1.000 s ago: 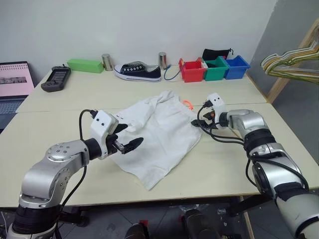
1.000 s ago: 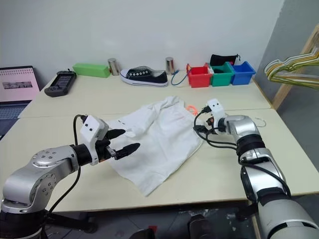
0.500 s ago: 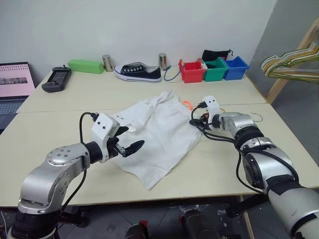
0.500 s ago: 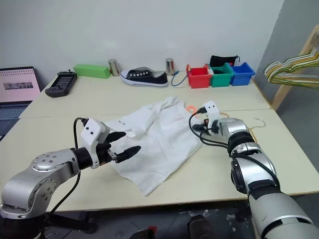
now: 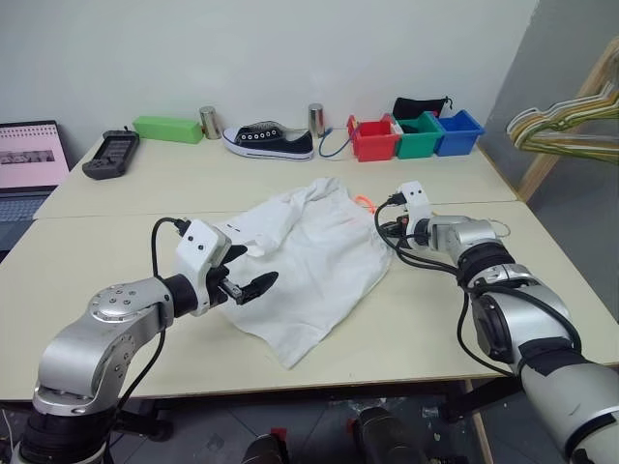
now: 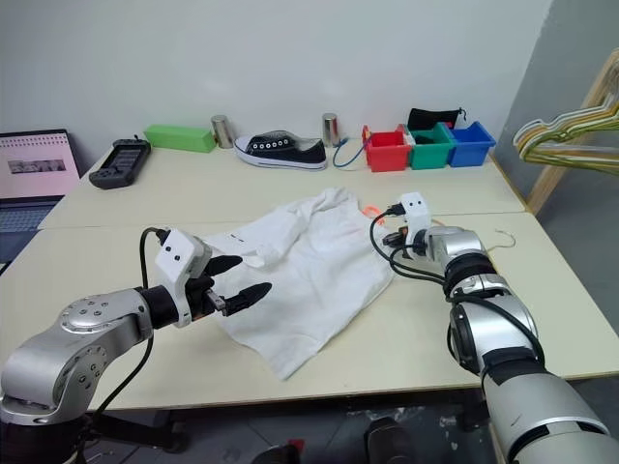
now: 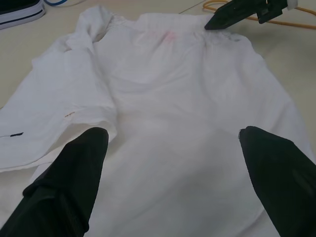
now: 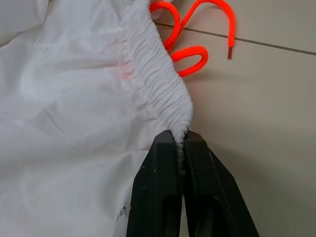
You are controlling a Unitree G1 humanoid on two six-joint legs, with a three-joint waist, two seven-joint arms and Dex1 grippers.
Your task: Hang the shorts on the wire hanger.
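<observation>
Shorts [image 5: 305,256] lie spread on the table [image 5: 116,213], right gripper [image 8: 178,148] pinched onto their elastic waistband beside the orange drawstring [image 8: 190,29]. Left gripper [image 5: 242,273] hovers wide apart over the near leg, holding nothing. Wire hanger [image 6: 488,239] lies behind the right arm. Sneaker [image 5: 268,138], bins [image 5: 416,135] line the far edge.

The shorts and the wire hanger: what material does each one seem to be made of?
The shorts: soft white woven fabric, probably cotton or a blend, matte; it wrinkles, and the waistband is gathered by elastic. The right gripper is shut on that band. The drawstring: bright orange round textile cord. The wire hanger: thin yellow-gold wire, likely coated metal.
</observation>
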